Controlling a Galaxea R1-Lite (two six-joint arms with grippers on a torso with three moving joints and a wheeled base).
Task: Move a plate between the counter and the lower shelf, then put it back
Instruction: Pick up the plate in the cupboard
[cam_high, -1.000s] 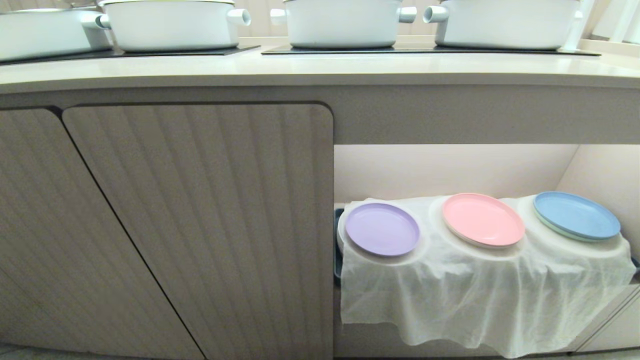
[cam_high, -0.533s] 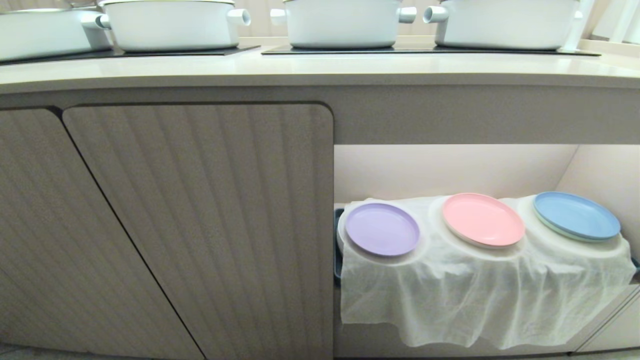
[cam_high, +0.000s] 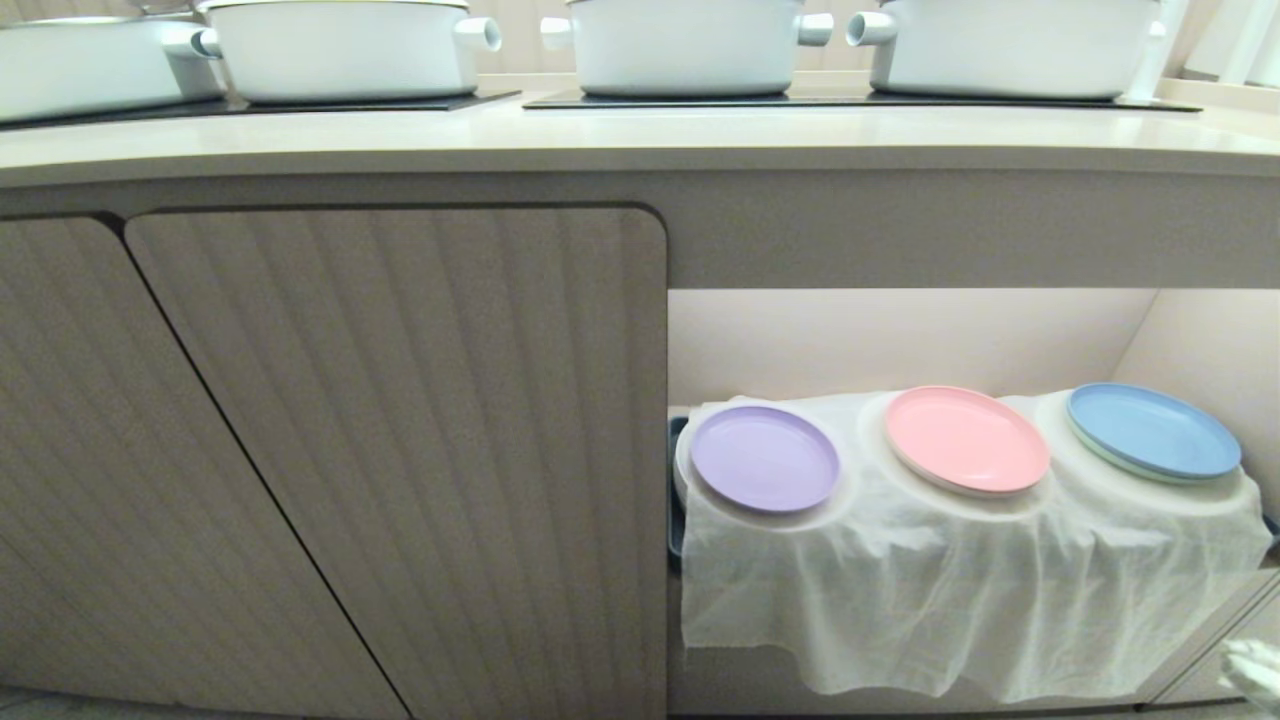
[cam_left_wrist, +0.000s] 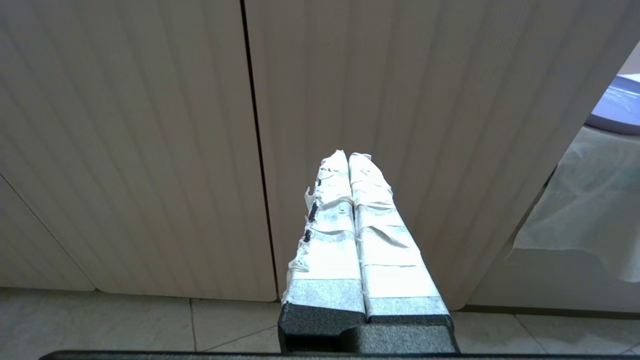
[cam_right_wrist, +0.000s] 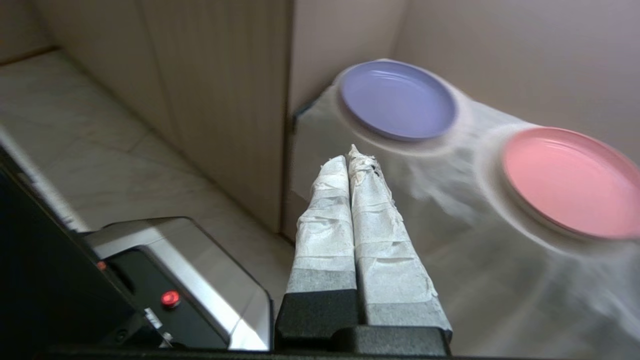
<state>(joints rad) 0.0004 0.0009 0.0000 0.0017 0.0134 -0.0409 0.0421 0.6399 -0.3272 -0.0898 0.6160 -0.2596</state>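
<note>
Lilac plate (cam_high: 765, 458) unmoved on lower shelf (cam_high: 900, 340) | right gripper (cam_high: 1255, 668) newly in view, closed

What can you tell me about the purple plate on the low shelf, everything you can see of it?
The purple plate is round and shallow, matte lilac, plastic by its look, with a low raised rim and nothing on it. It lies face up, tipped slightly toward the front, on the leftmost of three cloth-covered mounds on the lower shelf, beside the cabinet door and left of the pink plate. Only the white cloth under it touches it. The right hand, shut, is short of it.
</note>
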